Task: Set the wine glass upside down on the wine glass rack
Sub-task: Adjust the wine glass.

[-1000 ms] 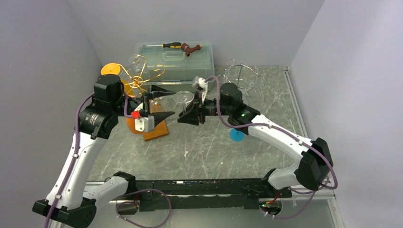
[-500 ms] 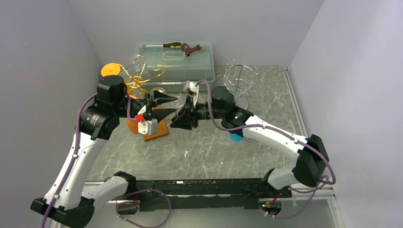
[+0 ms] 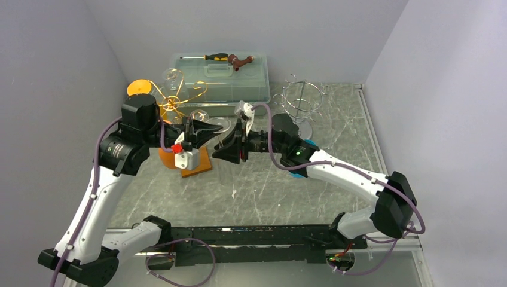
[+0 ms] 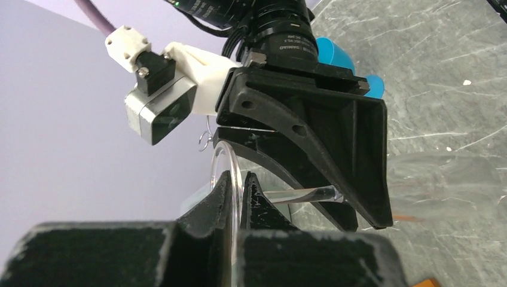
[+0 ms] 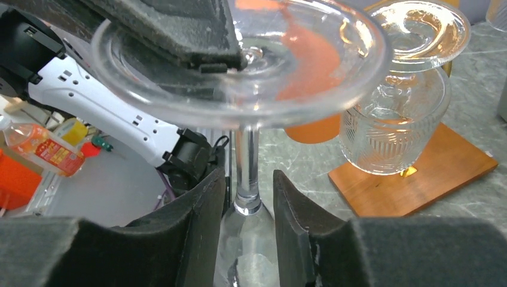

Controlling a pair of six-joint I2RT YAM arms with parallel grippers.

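Handover near the gold wire rack (image 3: 173,103): left jaws pinch the wine glass (image 5: 247,161) by its foot, right jaws stand open around its stem and, I judge, must back away next.

Soft even light; blurred near fingers.

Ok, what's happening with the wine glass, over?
Left gripper pinching wine glass foot. Right gripper open around its stem. Glass upside down, midair. Second glass on board nearby.
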